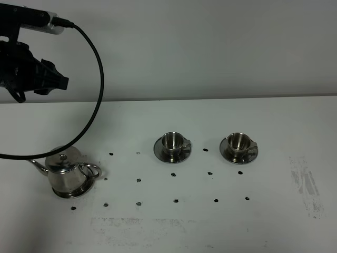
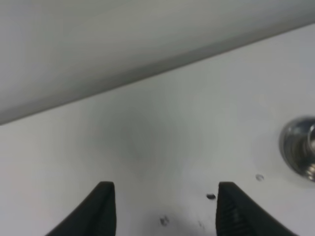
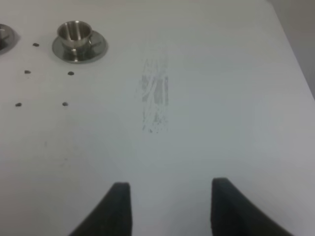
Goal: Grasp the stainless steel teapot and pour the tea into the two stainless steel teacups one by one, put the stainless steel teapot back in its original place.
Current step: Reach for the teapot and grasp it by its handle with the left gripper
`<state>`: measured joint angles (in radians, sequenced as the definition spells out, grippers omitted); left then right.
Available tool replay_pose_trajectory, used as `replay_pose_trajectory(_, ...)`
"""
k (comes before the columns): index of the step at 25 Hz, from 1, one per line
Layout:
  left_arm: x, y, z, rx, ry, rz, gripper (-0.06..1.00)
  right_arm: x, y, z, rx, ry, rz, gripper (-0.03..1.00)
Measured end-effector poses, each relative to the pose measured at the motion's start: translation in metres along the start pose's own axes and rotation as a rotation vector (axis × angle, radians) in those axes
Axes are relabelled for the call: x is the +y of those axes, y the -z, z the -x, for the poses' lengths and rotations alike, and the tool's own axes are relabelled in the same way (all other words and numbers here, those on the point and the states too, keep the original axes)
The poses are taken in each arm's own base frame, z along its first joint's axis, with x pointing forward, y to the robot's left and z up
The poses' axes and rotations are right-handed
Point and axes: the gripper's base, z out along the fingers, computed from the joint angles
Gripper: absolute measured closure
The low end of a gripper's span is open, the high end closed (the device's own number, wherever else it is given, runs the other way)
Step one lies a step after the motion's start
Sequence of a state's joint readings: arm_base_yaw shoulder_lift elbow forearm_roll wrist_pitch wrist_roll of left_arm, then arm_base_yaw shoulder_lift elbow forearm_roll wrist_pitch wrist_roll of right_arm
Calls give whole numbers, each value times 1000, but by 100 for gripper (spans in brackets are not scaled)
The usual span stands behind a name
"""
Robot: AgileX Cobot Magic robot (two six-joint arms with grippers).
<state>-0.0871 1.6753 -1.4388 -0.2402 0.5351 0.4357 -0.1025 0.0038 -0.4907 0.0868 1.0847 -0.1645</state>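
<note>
None of the pouring looked done: the squat shiny steel teapot (image 1: 68, 176) sat by the white counter's (image 1: 274, 221) front-left corner, both small steel handled cups (image 1: 172, 142) (image 1: 238, 143) looked empty mid-counter, and the left pincer (image 2: 162, 189) and right pincer (image 3: 170, 189) gaped open, holding nothing.

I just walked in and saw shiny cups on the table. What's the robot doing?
Nothing is being held right now. The steel teapot sits at the left of the table. The nearer teacup and the farther teacup stand on their own saucers to its right, and I see no tea in them. The left gripper is open, raised near the teapot. The right gripper is open too, over bare table away from the cups. Pouring hasn't started, it seems.
</note>
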Motion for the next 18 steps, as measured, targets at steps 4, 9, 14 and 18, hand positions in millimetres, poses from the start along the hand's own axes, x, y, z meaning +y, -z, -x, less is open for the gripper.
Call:
replay_pose_trajectory(4, -19, -4, 1, 18, -35, -42, 43, 0, 0, 0, 0, 0, 0, 57)
replay_pose_trajectory(9, -70, -20, 12, 49, -124, -121, 43, 0, 0, 0, 0, -1, 0, 57)
replay_pose_trajectory(14, -109, -42, 20, 148, -173, -132, 43, 0, 0, 0, -1, -1, 0, 57)
replay_pose_trajectory(18, -135, -62, 27, 208, -168, -139, 43, 0, 0, 0, -1, -1, 0, 57)
